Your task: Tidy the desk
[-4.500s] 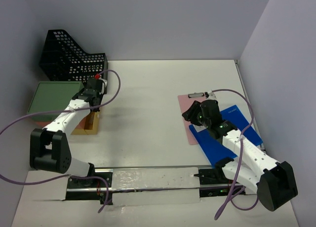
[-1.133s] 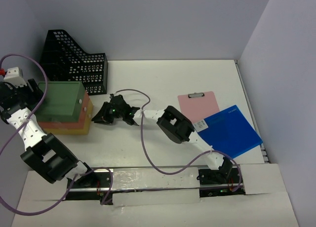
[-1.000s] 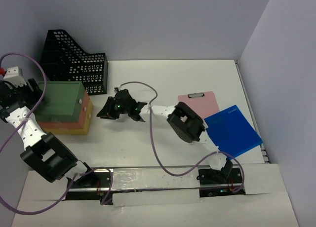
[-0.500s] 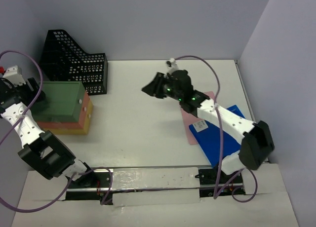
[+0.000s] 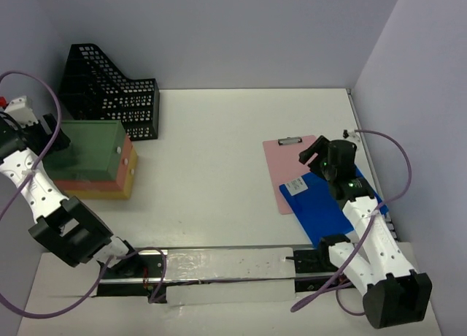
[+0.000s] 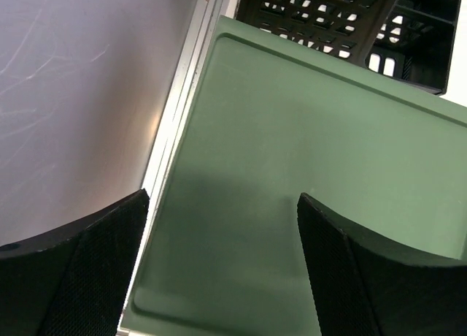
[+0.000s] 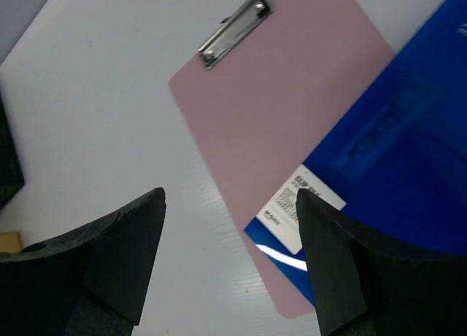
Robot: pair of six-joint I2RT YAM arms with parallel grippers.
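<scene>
The white desk carries a green box stacked on pink and yellow boxes at the left. My left gripper hangs open over that box's left end, next to the wall. In the left wrist view the green lid fills the space under the left gripper, with nothing between the fingers. A pink clipboard lies at the right, and a blue folder overlaps its near corner. My right gripper hovers open above them. In the right wrist view the right gripper frames the clipboard and the folder.
A black mesh file holder stands at the back left behind the green box, and it also shows in the left wrist view. Lavender walls close in the left, back and right sides. A silver rail runs along the near edge.
My right arm swung from the middle-left of the desk back to the right, above the clipboard and folder, and its jaws spread wide. The left gripper stayed over the green box and opened wide.
</scene>
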